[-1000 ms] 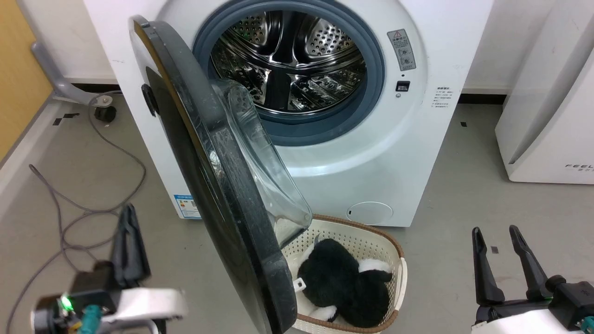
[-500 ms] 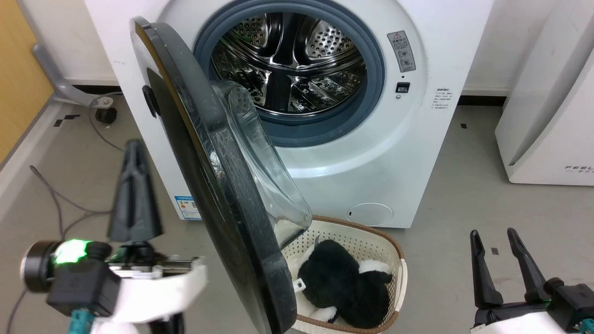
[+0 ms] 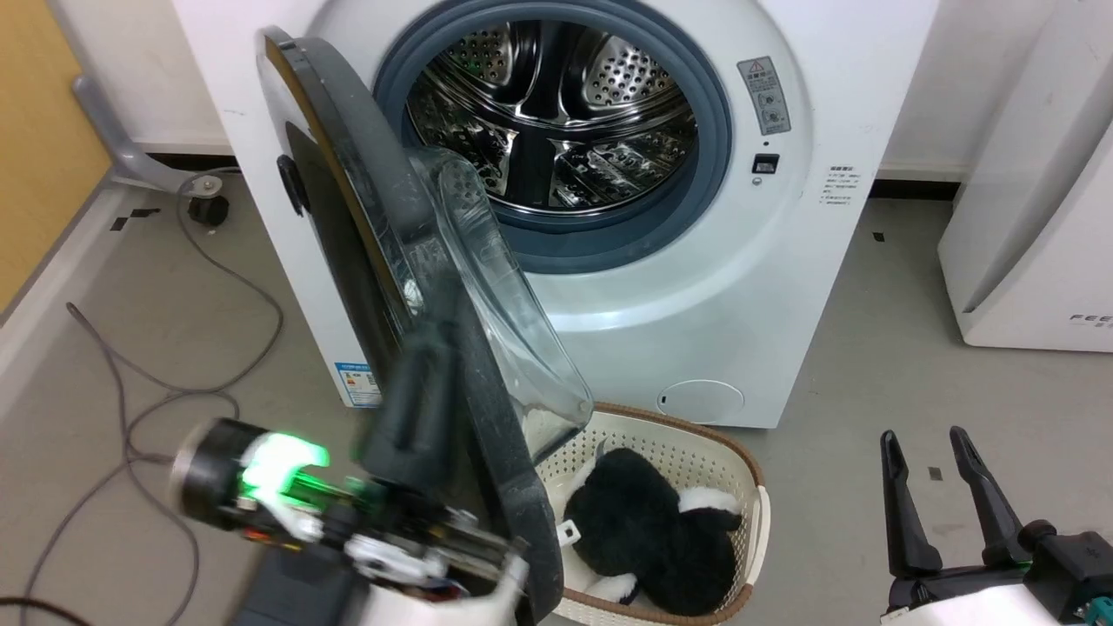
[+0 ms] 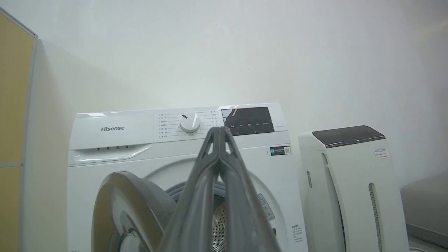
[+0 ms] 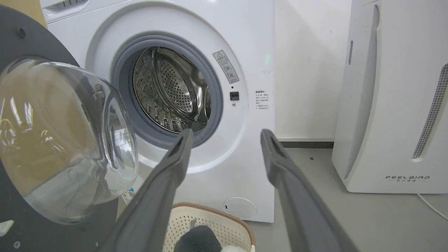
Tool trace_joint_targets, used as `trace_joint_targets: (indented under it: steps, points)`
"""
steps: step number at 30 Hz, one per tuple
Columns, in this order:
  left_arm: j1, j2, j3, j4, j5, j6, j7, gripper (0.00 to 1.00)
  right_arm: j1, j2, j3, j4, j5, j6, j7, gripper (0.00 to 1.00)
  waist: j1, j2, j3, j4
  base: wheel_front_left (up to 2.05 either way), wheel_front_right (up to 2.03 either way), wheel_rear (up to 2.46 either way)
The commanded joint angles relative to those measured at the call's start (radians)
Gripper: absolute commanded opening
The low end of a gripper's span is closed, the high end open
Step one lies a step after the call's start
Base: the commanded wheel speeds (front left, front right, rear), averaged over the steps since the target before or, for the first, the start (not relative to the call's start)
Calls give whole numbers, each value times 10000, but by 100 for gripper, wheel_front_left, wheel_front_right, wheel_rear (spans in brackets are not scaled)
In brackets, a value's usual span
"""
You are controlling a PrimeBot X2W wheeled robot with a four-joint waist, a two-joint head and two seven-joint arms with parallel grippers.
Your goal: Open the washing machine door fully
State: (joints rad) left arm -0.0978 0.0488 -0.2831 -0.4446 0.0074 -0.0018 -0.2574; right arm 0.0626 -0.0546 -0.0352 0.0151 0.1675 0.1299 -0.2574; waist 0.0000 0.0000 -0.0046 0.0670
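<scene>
The washing machine door (image 3: 365, 165) stands swung out on its left hinge, roughly edge-on to me, its clear glass bowl (image 3: 504, 304) facing the steel drum (image 3: 556, 113). My left gripper (image 3: 424, 348), blurred and shut on nothing, overlaps the door's black outer rim; whether it touches is unclear. In the left wrist view the closed left gripper (image 4: 218, 131) points up at the control panel, with the door (image 4: 122, 210) low on the left. My right gripper (image 3: 935, 443) rests open at lower right. The right wrist view shows that gripper (image 5: 226, 134) open, the door's bowl (image 5: 66, 140) to its left.
A cream basket (image 3: 696, 439) holding a black-and-white plush (image 3: 643, 530) sits on the floor under the door's free edge. Grey cables (image 3: 130, 409) trail over the floor at left. A white appliance (image 3: 1035, 217) stands right of the washer.
My left arm has swung up and rightward from the lower left until its shut fingers overlap the door's rim. The head camera shifted slightly. The door and right gripper stay put.
</scene>
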Motion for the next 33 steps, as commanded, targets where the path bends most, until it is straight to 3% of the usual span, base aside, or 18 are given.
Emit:
trace_joint_targets:
  steps: [1, 12, 21, 33]
  points:
    - [193, 15, -343, 5, 77, -110, -44, 0, 130, 43, -14, 5, 88, 8, -43, 100, 0, 0, -8, 41, 0, 0, 0]
    - [865, 107, -1940, 869, 281, -443, -44, 0, 73, 43, -3, -18, 100, 8, -43, 100, 0, 0, -17, 203, 0, 0, 0]
    - [1448, 79, -3008, 1881, 18, -364, -44, 0, 38, 43, -18, -1, 119, 8, -43, 100, 0, 0, -7, 285, 0, 0, 0]
    - [1778, 58, -2677, 3499, -456, 109, -44, 0, 40, 43, -5, 70, 101, 8, -43, 100, 0, 0, 78, 355, 0, 0, 0]
